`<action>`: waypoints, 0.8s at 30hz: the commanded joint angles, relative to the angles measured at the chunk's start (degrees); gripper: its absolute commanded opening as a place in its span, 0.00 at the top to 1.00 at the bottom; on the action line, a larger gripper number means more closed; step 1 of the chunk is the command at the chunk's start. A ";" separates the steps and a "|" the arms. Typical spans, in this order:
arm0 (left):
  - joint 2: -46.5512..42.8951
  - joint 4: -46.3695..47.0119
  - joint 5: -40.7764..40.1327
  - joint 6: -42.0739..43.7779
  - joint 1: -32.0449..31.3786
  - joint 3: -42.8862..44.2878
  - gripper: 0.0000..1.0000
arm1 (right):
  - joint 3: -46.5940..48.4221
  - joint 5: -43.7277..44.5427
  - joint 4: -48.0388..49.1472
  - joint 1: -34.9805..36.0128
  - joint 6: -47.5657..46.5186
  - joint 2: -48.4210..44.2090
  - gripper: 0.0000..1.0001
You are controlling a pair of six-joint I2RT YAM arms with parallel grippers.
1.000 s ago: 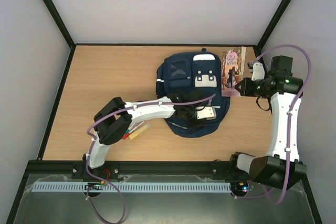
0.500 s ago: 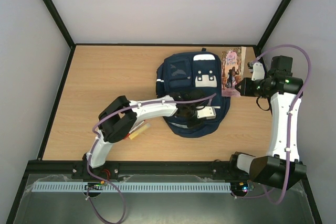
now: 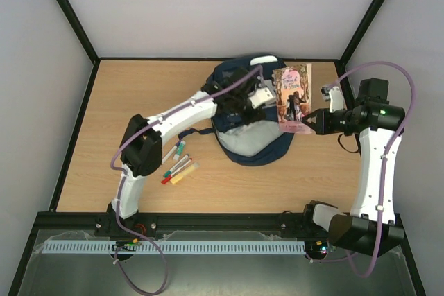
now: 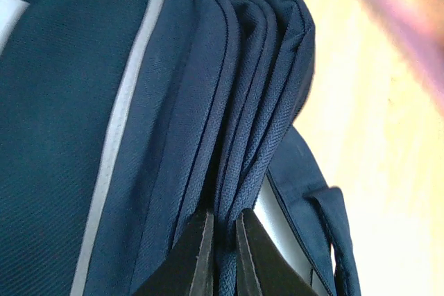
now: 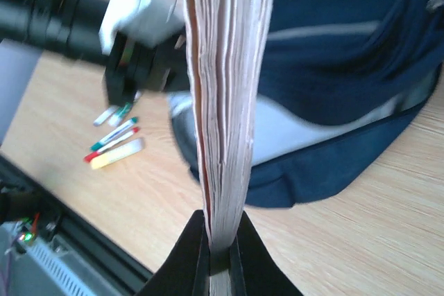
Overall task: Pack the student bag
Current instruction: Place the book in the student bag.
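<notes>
The student bag (image 3: 253, 149) is a navy backpack in the middle of the table, its upper part pulled up so a light grey panel shows. My left gripper (image 3: 244, 107) is shut on a fold of the bag's navy fabric (image 4: 277, 102), pinched between the jaws (image 4: 223, 240). My right gripper (image 3: 311, 121) is shut on the lower edge of a pink-covered book (image 3: 293, 93). It holds the book upright at the bag's right edge. In the right wrist view the book's page edges (image 5: 225, 102) rise from the gripper (image 5: 220, 244), with the bag (image 5: 347, 53) behind.
Several markers and a yellow highlighter (image 3: 177, 164) lie on the wood left of the bag, also seen in the right wrist view as markers (image 5: 114, 142). A dark strap (image 3: 198, 132) trails from the bag's left side. Black frame rails edge the table (image 3: 125, 95).
My left gripper shut on the bag's fabric and drew it up and toward the far side, uncovering the grey panel and the markers. My right gripper carried the book leftward to the bag.
</notes>
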 commanded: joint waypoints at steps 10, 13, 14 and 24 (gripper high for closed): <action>-1.39 5.65 1.80 -6.53 9.10 10.81 0.98 | -5.46 -16.11 -7.48 0.48 -12.59 -5.84 0.99; -1.18 6.56 3.46 -7.23 9.23 12.68 0.98 | -7.63 -15.31 -7.70 1.52 -16.25 -4.93 0.99; -0.99 6.77 3.85 -7.41 9.23 13.38 0.98 | -8.44 -14.92 -7.72 2.18 -17.28 -4.59 0.99; -0.50 8.44 3.87 -8.09 9.23 16.87 0.98 | -14.91 -14.07 -4.14 6.34 -21.33 1.50 0.99</action>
